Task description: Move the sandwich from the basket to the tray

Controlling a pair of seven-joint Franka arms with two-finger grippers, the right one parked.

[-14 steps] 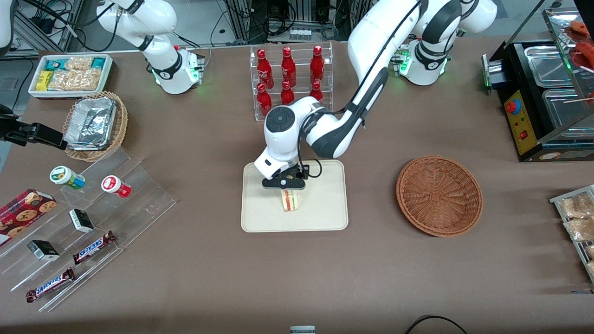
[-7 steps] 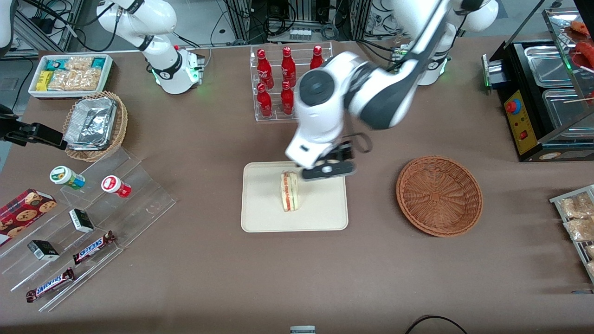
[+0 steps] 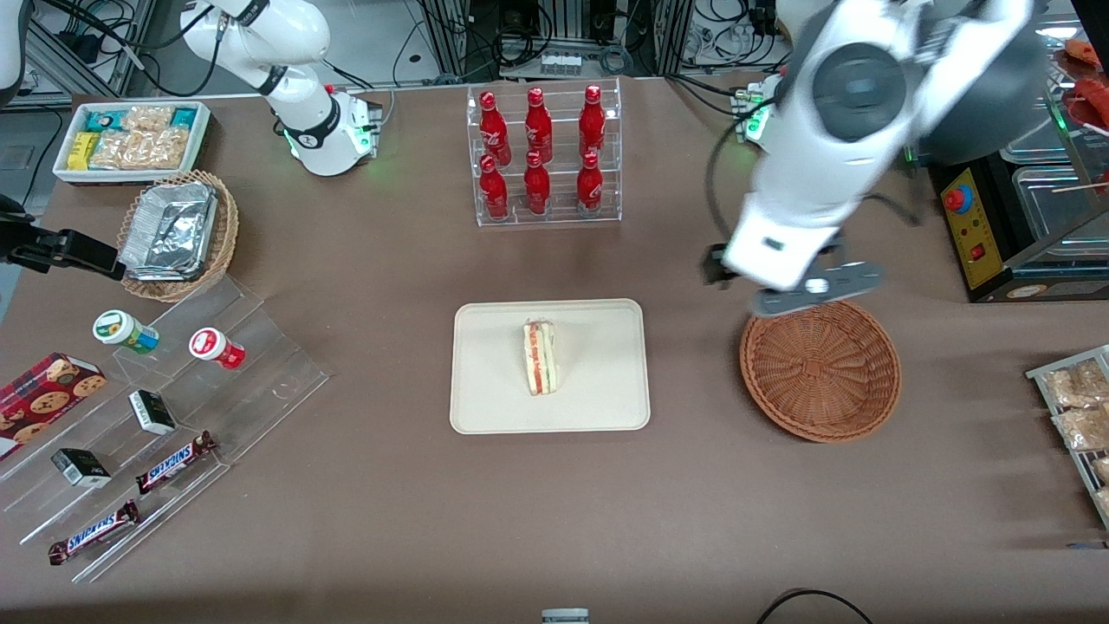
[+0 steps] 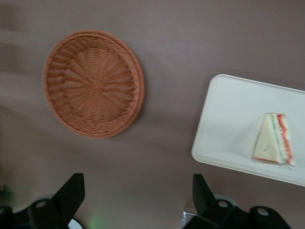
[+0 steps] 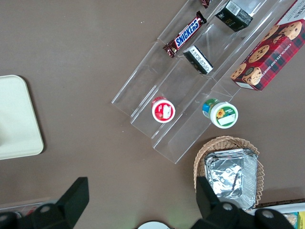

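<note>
Lying on the cream rectangular tray, triangular white-bread sandwich, long axis toward front camera, striped cut edge up, gripper fingers wide, empty, above reddish-brown wicker basket.

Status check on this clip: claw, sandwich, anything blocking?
Claw open, empty, high over the basket rim. Sandwich lying on the tray, untouched. Basket empty. Nothing in the way.
</note>
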